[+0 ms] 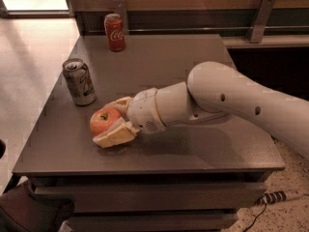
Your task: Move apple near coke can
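Observation:
The red-orange apple (103, 120) sits on the grey table (159, 62) near its front left. My gripper (111, 122) reaches in from the right, with one pale finger (115, 135) below the apple and the other (119, 103) behind it, so the jaws are closed around the apple. The red coke can (114, 32) stands upright at the back of the table, well away from the apple.
A silver-grey can with dark lettering (78, 81) stands upright just left of and behind the apple. My white arm (231, 98) crosses the right half of the table. A wooden wall and rail run behind. The floor lies to the left.

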Robot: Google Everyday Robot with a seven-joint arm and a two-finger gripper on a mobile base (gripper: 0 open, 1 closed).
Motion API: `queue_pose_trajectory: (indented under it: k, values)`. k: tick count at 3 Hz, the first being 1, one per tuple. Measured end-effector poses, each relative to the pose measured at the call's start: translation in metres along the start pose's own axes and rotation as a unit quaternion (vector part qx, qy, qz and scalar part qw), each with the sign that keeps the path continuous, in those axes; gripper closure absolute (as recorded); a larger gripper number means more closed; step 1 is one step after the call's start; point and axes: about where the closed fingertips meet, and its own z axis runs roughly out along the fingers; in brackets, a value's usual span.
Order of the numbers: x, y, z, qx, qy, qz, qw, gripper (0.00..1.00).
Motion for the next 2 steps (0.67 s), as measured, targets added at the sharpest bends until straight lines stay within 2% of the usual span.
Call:
queue_pose_trajectory:
  k: [1,2]
  values:
    - [0.0,0.0,0.0,0.0,0.0,0.0,1.0,1.0]
    - [-0.005,-0.018,-0.013,0.004,-0.001,0.004,1.0,1.0]
